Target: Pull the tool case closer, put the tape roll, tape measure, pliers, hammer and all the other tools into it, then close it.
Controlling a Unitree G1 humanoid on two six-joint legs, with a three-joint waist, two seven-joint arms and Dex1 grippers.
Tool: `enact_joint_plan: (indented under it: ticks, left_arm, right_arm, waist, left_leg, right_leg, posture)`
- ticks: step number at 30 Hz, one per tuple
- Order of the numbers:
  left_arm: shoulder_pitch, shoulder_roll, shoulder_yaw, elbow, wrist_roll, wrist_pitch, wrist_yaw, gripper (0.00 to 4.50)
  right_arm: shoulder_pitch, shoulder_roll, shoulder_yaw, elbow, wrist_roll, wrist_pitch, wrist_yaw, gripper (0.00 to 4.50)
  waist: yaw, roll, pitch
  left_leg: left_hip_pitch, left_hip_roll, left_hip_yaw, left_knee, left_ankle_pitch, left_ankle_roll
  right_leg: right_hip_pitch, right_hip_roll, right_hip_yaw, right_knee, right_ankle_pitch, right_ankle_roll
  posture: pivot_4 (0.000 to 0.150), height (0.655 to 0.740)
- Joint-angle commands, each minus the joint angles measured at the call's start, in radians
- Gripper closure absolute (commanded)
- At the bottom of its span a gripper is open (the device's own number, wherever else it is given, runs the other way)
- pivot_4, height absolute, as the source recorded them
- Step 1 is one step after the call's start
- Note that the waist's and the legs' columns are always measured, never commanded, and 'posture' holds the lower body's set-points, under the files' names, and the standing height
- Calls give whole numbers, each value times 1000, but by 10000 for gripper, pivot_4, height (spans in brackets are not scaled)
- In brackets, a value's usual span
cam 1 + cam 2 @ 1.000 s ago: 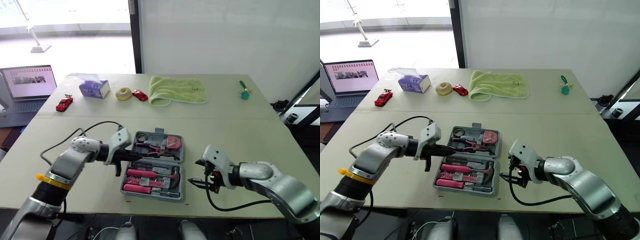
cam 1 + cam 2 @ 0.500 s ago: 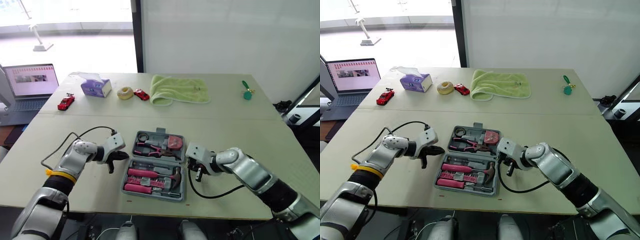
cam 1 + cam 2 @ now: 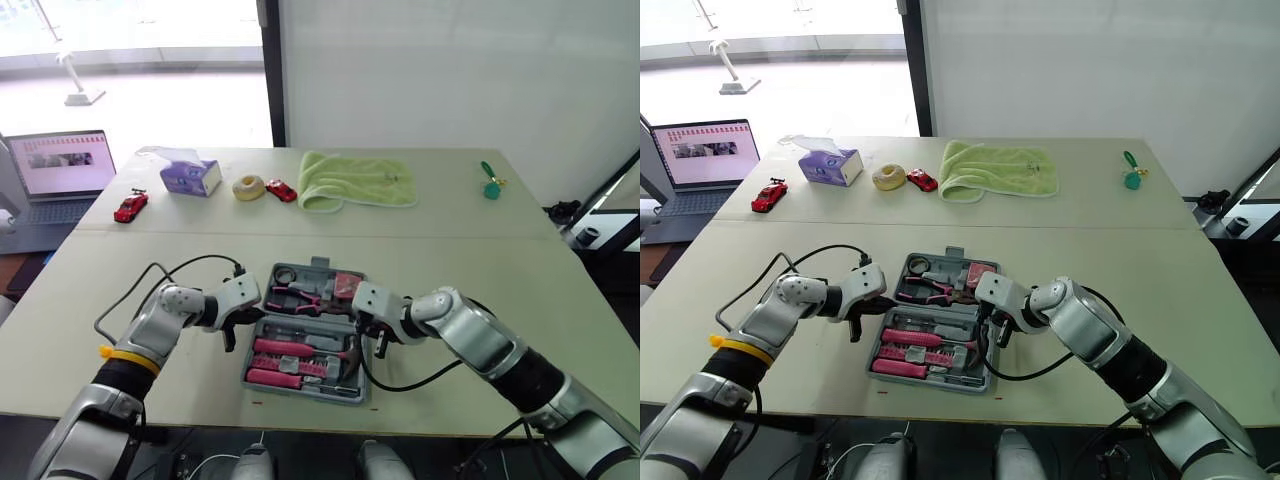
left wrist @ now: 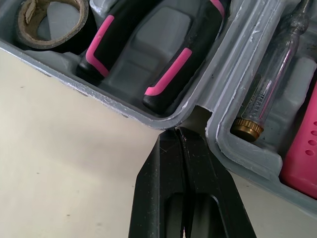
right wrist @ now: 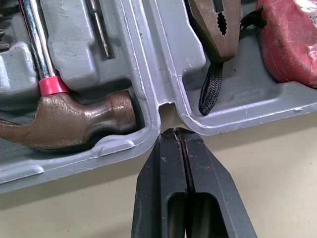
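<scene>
The grey tool case (image 3: 268,385) lies open on the table in front of me, its two halves flat. Inside it are a black tape roll (image 4: 49,20), pink-and-black pliers (image 4: 148,49), a red tape measure (image 5: 292,34), a hammer (image 5: 64,116) and pink-handled tools (image 3: 283,348). My left gripper (image 4: 182,134) is shut, its tip at the hinge notch on the case's left side. My right gripper (image 5: 178,133) is shut too, with its tip at the hinge notch on the case's right side, between hammer and tape measure. Neither holds anything.
Along the table's far side are a purple tissue box (image 3: 190,177), a pale ring-shaped roll (image 3: 247,187), two red toy cars (image 3: 129,207) (image 3: 280,190), a green towel (image 3: 355,180) and a small green object (image 3: 489,184). A laptop (image 3: 55,170) stands off to the left.
My right gripper has shut and moved left from the table's front right to the case's right edge. My left gripper has come down and now sits at the case's left edge.
</scene>
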Motion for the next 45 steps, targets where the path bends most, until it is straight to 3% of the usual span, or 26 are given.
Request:
enact_joint_plan:
  ticks: [1, 7, 19, 45]
  left_arm:
    - [94, -5, -32, -112, -25, 55, -39, 45000]
    - [217, 39, -1, -238, -32, 119, -28, 45000]
    - [284, 42, 21, -330, -45, 196, 5, 45000]
    - [268, 45, 22, -336, -42, 223, 9, 45000]
  right_arm:
    - [5, 28, 16, -72, 11, 7, 21, 44689]
    - [34, 23, 28, -148, 21, 52, 31, 44689]
    - [65, 16, 28, -195, 21, 107, 18, 44689]
    - [103, -6, -31, -180, 2, 97, -31, 44689]
  waist:
    - [-2, 0, 0]
    - [-16, 1, 0]
    - [-25, 1, -1]
    - [-21, 1, -1]
  left_leg:
    - [0, 0, 0, 0, 0, 0]
    - [0, 0, 0, -1, 0, 0]
    - [1, 0, 0, -1, 0, 0]
    - [1, 0, 0, -1, 0, 0]
  right_leg:
    - [0, 0, 0, 0, 0, 0]
    - [0, 0, 0, 0, 0, 0]
    - [0, 0, 0, 0, 0, 0]
    - [1, -1, 0, -1, 0, 0]
  posture:
    - [1500, 7400]
    - [1500, 7400]
    - [1500, 7400]
    - [1500, 7400]
